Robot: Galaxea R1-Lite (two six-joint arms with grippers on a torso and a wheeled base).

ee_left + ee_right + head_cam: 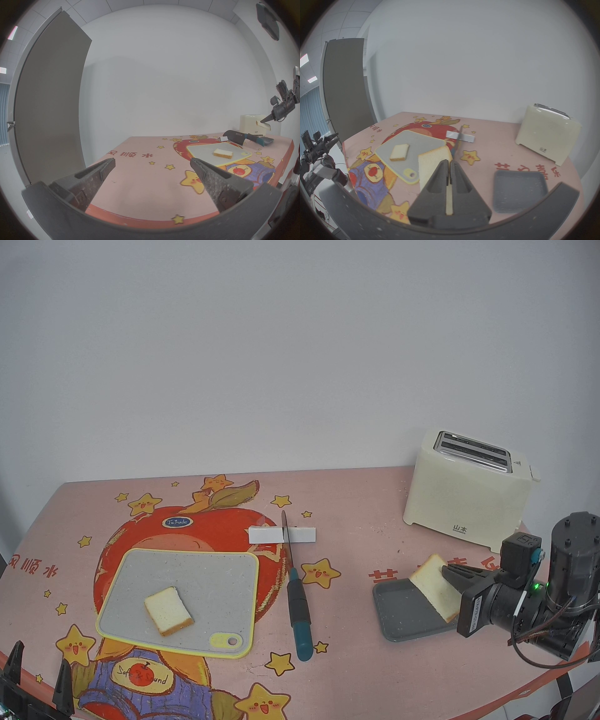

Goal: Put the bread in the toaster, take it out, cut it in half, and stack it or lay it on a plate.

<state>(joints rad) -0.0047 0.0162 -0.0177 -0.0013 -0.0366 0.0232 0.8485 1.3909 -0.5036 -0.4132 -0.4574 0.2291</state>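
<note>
My right gripper is shut on a half slice of white bread, held on edge just over the grey plate. A second half slice lies flat on the grey cutting board. The cream toaster stands behind the plate, its slots bare. My left gripper is open with nothing in it, low off the table's front left corner.
A knife with a teal handle lies between board and plate, its blade across a white rest. A wall runs close behind the table. The pink tablecloth is bare between knife and plate.
</note>
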